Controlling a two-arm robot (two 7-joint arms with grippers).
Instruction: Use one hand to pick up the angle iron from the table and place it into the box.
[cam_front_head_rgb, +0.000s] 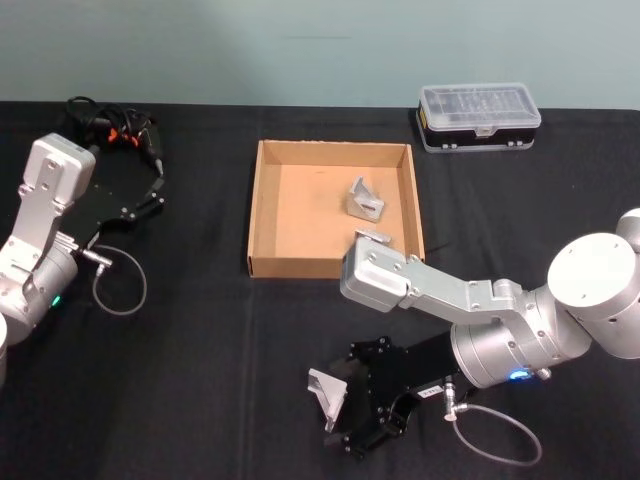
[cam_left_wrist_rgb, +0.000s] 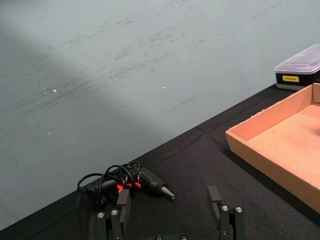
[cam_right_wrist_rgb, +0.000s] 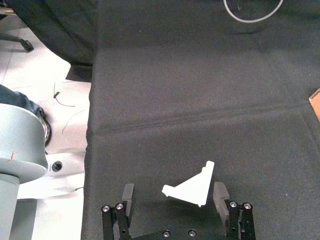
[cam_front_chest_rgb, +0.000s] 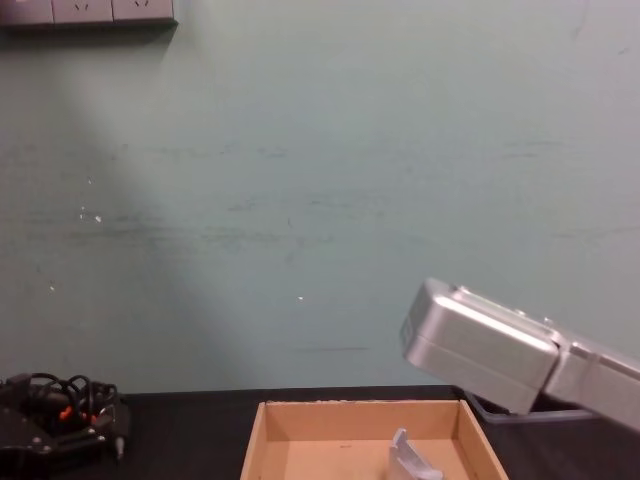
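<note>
Grasp step. Right claw (cam_front_head_rgb: 335, 415) spread wide, low over worktop (cam_front_head_rgb: 200, 400), angle iron (cam_right_wrist_rgb: 191, 186) between its fingers (cam_right_wrist_rgb: 220, 196), nearer one. Next: clench, lift, carry to box (cam_front_head_rgb: 262, 210). Left claw (cam_front_head_rgb: 150, 185) parked, released.

Right gripper (cam_front_head_rgb: 345, 415) stands before the box (cam_front_head_rgb: 262, 210), an angle iron (cam_front_head_rgb: 325, 391) between its fingers; another iron (cam_front_head_rgb: 365, 199) lies in the box, behind.
</note>
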